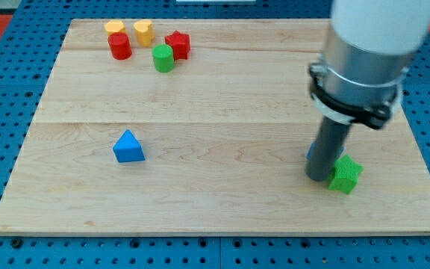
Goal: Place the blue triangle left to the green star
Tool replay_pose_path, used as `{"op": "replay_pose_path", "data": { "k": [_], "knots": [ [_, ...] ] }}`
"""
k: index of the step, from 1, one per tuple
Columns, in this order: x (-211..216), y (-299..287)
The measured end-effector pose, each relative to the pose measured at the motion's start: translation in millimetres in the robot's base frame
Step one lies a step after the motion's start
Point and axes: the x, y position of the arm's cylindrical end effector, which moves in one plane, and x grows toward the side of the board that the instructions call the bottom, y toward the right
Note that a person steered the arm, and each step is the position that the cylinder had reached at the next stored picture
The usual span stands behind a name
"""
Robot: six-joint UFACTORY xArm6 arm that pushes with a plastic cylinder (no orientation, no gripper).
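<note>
The blue triangle (128,146) lies on the wooden board (200,209), left of centre. The green star (346,175) lies near the view's bottom right. My tip (318,177) rests on the board right against the green star's left side, far to the right of the blue triangle. A bit of another blue block (312,152) shows behind the rod; its shape is hidden.
A cluster sits at the view's top left: a yellow block (113,28), a yellow block (143,32), a red cylinder (119,46), a red star (177,45) and a green cylinder (163,57). The arm's large body (364,60) hangs over the right side.
</note>
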Motion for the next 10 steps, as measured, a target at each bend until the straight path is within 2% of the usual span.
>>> {"op": "replay_pose_path", "data": {
  "k": [1, 4, 5, 6, 8, 10],
  "knots": [
    [-1, -13],
    [-3, -333],
    [-39, -352],
    [-59, -337],
    [-24, -192],
    [-60, -198]
  ]
}}
